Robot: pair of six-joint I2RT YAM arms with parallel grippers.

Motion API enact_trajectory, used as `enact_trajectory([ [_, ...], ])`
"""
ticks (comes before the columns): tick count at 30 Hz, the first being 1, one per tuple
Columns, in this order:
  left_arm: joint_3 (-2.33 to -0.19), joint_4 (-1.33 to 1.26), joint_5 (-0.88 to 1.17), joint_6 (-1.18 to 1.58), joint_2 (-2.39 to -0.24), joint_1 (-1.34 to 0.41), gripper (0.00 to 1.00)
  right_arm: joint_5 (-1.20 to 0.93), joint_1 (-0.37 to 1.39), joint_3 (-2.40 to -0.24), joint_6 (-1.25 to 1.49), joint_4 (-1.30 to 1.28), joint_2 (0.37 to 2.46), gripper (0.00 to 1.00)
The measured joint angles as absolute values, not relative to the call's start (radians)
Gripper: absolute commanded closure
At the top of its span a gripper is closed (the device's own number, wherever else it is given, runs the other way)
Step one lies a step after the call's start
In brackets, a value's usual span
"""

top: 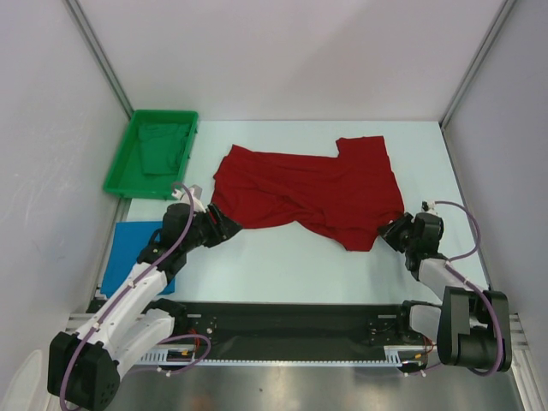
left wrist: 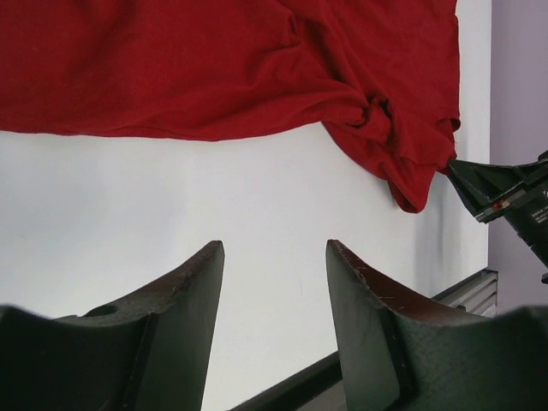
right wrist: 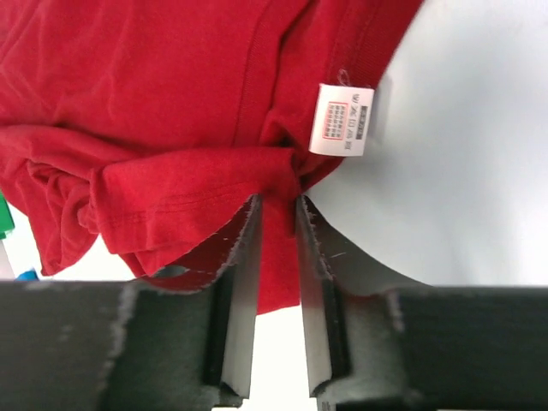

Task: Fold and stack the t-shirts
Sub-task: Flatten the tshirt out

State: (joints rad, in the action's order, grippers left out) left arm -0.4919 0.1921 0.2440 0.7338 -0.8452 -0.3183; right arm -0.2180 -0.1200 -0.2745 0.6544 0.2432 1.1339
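Note:
The deep red t-shirt (top: pixel 312 188) lies spread and rumpled across the middle of the table. My right gripper (top: pixel 387 233) is closing on a fold of its near right edge; in the right wrist view the cloth (right wrist: pixel 171 86) shows between the jaws (right wrist: pixel 278 201), just below a white label (right wrist: pixel 342 120). My left gripper (top: pixel 224 227) is open and empty, just off the shirt's near left edge. In the left wrist view its gripper (left wrist: pixel 274 248) has bare table between the fingers, with the red shirt (left wrist: pixel 214 60) farther off. The bright blue t-shirt (top: pixel 128 244) lies flat at the near left, partly under my left arm.
A green tray (top: pixel 124 167) holding a green cloth (top: pixel 163 145) stands at the back left. White walls close in the table on the left, back and right. A black rail (top: pixel 291 321) runs along the near edge. My right gripper (left wrist: pixel 505 193) shows in the left wrist view.

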Motion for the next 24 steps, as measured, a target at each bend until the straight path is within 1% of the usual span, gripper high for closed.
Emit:
enact_trajectory([
  [4, -0.492, 0.192, 0.244, 0.734, -0.846, -0.318, 0.43, -0.217, -0.120, -0.269, 0.656, 0.246, 1.109, 0.76],
  [8, -0.492, 0.192, 0.244, 0.734, -0.850, -0.318, 0.42, -0.218, -0.120, -0.265, 0.658, 0.253, 1.129, 0.92],
  [10, -0.492, 0.192, 0.243, 0.734, -0.851, -0.318, 0.38, -0.220, -0.120, -0.265, 0.661, 0.268, 1.150, 1.00],
  [13, -0.492, 0.194, 0.233, 0.735, -0.863, -0.318, 0.35, -0.227, -0.120, -0.265, 0.665, 0.273, 1.172, 1.00],
  [18, -0.549, 0.282, 0.132, 0.751, -0.966, -0.313, 0.36, -0.230, -0.120, -0.277, 0.666, 0.228, 1.154, 1.00],
  [24, -0.643, 0.344, -0.031, 0.776, -1.124, -0.280, 0.39, -0.222, -0.118, -0.383, 0.667, 0.043, 0.988, 1.00],
])
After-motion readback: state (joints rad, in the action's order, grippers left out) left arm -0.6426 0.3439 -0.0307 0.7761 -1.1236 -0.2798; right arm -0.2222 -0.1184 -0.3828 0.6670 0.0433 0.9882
